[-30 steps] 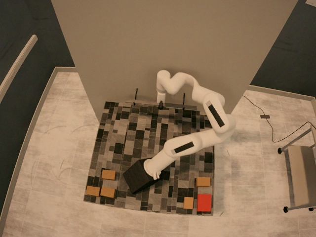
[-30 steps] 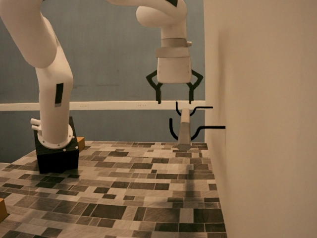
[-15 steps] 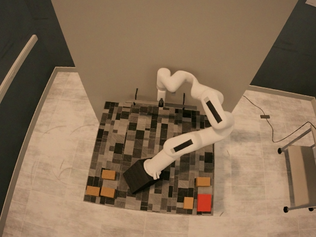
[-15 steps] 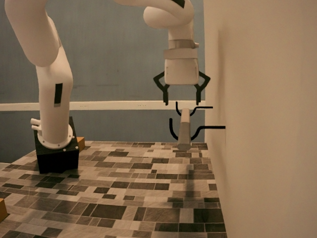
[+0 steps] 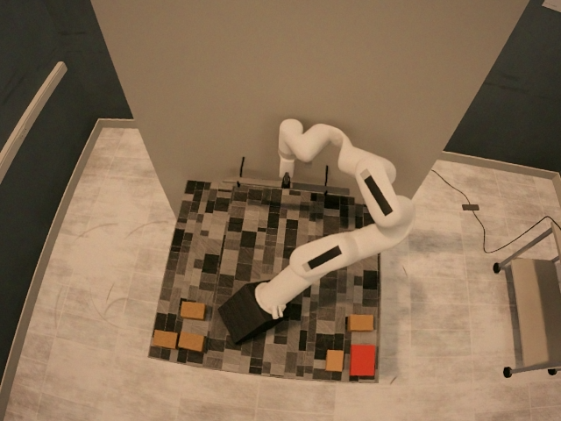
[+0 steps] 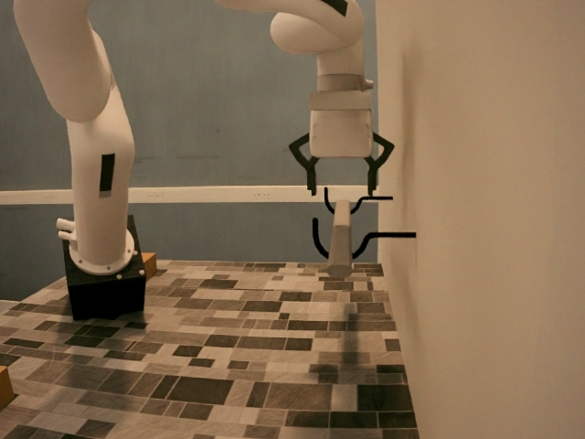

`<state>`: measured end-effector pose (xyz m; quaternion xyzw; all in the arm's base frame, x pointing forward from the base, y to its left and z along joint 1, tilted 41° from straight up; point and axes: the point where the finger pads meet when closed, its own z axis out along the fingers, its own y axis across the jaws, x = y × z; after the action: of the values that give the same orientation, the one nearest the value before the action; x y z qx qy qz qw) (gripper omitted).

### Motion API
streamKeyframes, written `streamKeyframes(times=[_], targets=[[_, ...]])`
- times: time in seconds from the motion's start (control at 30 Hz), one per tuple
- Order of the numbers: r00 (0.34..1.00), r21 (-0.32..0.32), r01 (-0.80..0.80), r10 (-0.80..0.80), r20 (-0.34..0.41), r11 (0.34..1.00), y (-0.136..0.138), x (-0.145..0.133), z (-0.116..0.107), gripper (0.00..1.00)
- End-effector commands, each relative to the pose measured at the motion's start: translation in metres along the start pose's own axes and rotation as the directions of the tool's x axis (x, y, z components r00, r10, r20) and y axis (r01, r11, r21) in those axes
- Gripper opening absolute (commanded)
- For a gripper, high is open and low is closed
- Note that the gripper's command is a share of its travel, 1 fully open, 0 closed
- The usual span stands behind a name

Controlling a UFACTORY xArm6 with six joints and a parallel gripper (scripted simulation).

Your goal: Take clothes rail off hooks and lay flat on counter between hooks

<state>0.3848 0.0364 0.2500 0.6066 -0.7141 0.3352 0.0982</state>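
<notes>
Two hooks (image 6: 325, 236) carry the rail (image 6: 341, 233) beside the wall (image 6: 472, 212), and the pincer (image 6: 341, 191), fully open and empty, should descend straight so both fingers (image 6: 311, 179) pass each side of it.
</notes>
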Motion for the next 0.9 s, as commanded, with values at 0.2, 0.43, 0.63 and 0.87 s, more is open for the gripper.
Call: streamKeyframes(times=[0.2, 0.43, 0.63, 0.87], targets=[[1.000, 0.002, -0.001, 0.001, 0.002, 1.000, -0.001, 0.000, 0.002, 1.00], [1.000, 0.002, -0.001, 0.001, 0.002, 1.000, -0.001, 0.000, 0.005, 1.00], [1.000, 0.002, -0.001, 0.001, 0.002, 1.000, -0.001, 0.000, 0.009, 1.00], [1.000, 0.002, -0.001, 0.001, 0.002, 1.000, -0.001, 0.000, 0.014, 1.00]])
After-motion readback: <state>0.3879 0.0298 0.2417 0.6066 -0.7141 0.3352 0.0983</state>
